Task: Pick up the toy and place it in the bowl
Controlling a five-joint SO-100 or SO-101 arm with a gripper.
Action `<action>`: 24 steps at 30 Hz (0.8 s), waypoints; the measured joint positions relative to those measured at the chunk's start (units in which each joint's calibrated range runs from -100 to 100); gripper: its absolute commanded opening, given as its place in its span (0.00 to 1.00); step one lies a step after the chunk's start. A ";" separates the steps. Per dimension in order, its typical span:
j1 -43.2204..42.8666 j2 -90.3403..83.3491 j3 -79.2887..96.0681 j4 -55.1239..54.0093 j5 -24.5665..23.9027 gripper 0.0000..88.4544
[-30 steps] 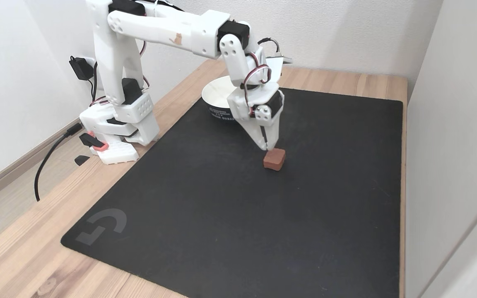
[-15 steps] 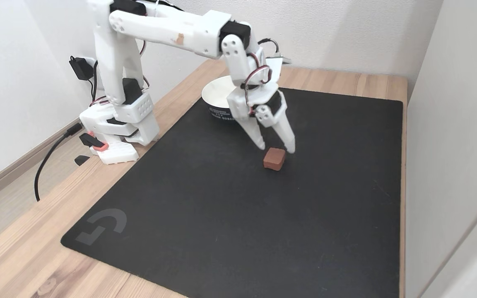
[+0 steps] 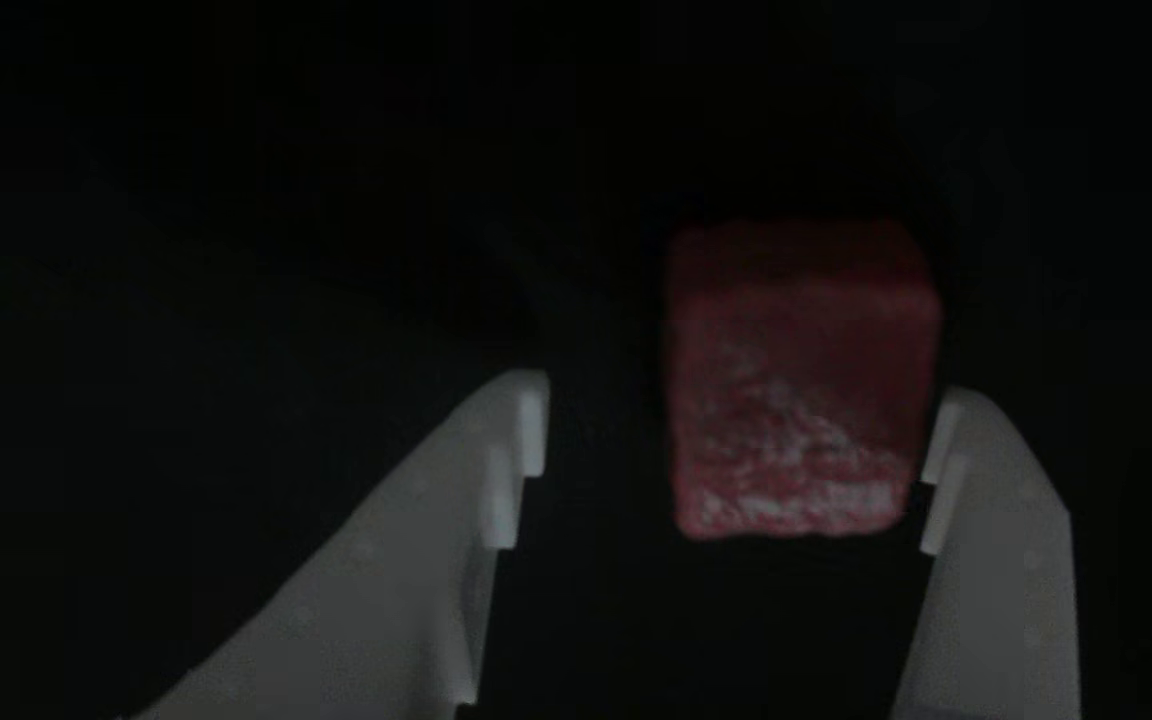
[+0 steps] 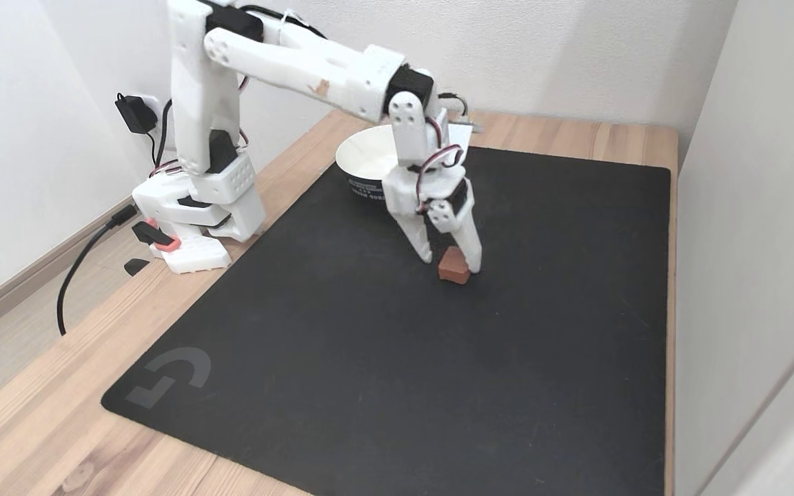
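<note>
A: Start with the dark close-up view. What's there?

B: The toy (image 3: 801, 380) sits right of centre, a rough red block with whitish mottling. The jaws (image 3: 726, 460) rise from the bottom edge, spread apart. The right finger looks to be touching the block's side; the left one stands clear of it, with a dark gap between.

A: And the fixed view?

B: The arm reaches down from the upper left, and the jaws (image 4: 449, 265) straddle the toy (image 4: 453, 267) at mid-frame, parted and not yet clamped. The toy rests on the black mat (image 4: 383, 358). The bowl (image 4: 369, 165) stands behind the arm, at the mat's far edge, empty as far as I can see.

A: So which step is this?

B: I judge it the grasp. Next the jaws need to close squarely on the block, lift, then swing back to the bowl.

A: The setting?

B: A wooden worktop (image 4: 38, 427) against white walls, a cable trailing at left.
</note>
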 measured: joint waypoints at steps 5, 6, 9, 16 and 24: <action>0.08 1.83 -0.09 -0.68 -0.21 0.29; 0.00 1.92 -0.09 -0.84 -0.21 0.29; 0.25 3.41 -0.19 -2.03 -0.10 0.29; 0.50 4.66 -0.28 -2.45 -0.15 0.01; 0.50 4.66 -0.28 -3.46 0.05 0.03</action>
